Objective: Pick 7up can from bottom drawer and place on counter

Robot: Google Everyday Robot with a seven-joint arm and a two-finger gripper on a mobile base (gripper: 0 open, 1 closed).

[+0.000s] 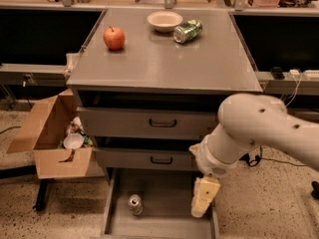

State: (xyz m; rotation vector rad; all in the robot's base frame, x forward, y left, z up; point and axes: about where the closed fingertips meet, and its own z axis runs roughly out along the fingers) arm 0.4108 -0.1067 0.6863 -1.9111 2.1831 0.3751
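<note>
The 7up can (135, 204) stands upright on the grey floor of the open bottom drawer (164, 222), towards its left side, silver top up. My gripper (201, 201) hangs at the end of the white arm (259, 133) over the drawer's right side, well to the right of the can and apart from it. The counter (159, 59) is the broad grey top of the cabinet, above both.
On the counter lie a red apple (114, 37), a white bowl (165, 20) and a green can on its side (187, 31). Two upper drawers with dark handles (163, 123) are shut. An open cardboard box (55, 136) with rubbish stands to the cabinet's left.
</note>
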